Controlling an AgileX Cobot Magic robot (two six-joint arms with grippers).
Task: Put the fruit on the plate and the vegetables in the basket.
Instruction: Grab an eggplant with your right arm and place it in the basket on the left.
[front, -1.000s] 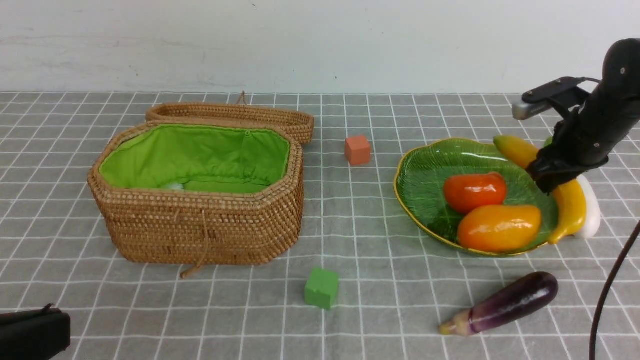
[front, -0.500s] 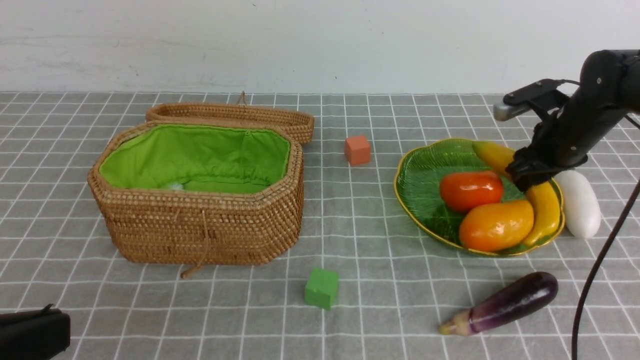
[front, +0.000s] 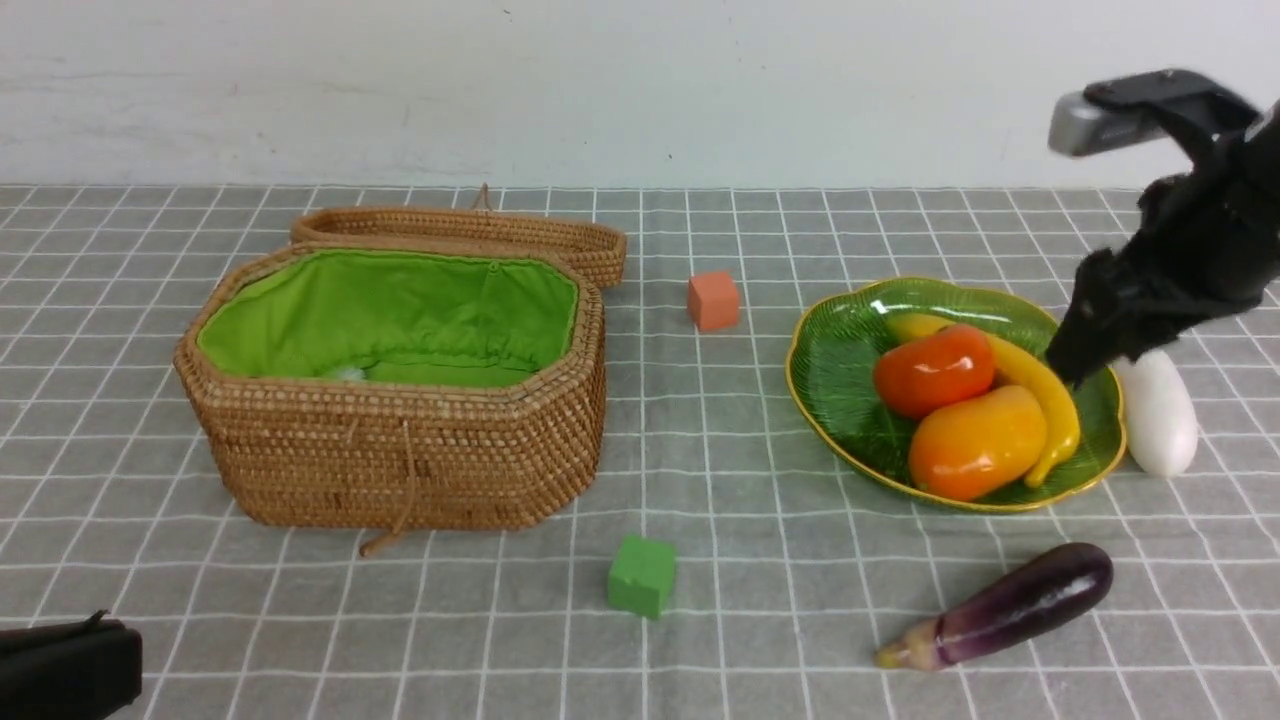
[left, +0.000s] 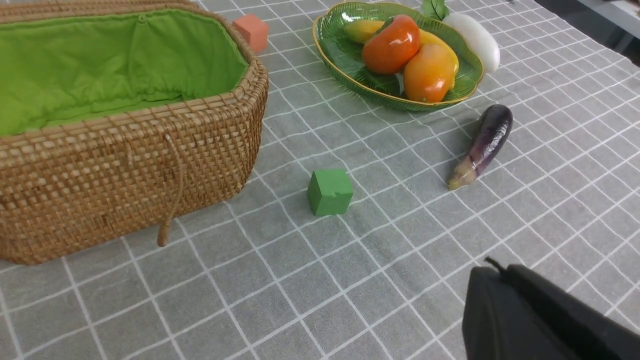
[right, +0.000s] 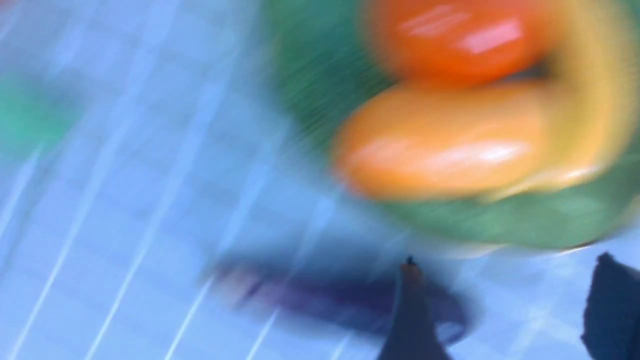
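Observation:
The leaf-shaped green plate (front: 840, 350) holds the persimmon (front: 935, 368), the mango (front: 975, 442) and the banana (front: 1045, 400). My right gripper (front: 1075, 365) hangs open and empty high above the table, by the plate's front right; its wrist view is blurred, with the fingers (right: 410, 310) apart. The white radish (front: 1158, 415) lies on the cloth right of the plate. The purple eggplant (front: 1010, 605) lies in front of it. At the left stands the wicker basket (front: 400, 440), lid open, with a pale green bit (front: 345, 372) showing inside. My left gripper (left: 495, 272) rests shut at the near left.
An orange cube (front: 713, 300) sits between basket and plate. A green cube (front: 642, 575) sits in front of the basket's right corner. The basket's lid (front: 470, 230) lies open behind it. A white wall ends the table at the back.
The right gripper let go of the banana, which now lies in the plate against the mango and persimmon. The gripper then rose and drew back to the right.

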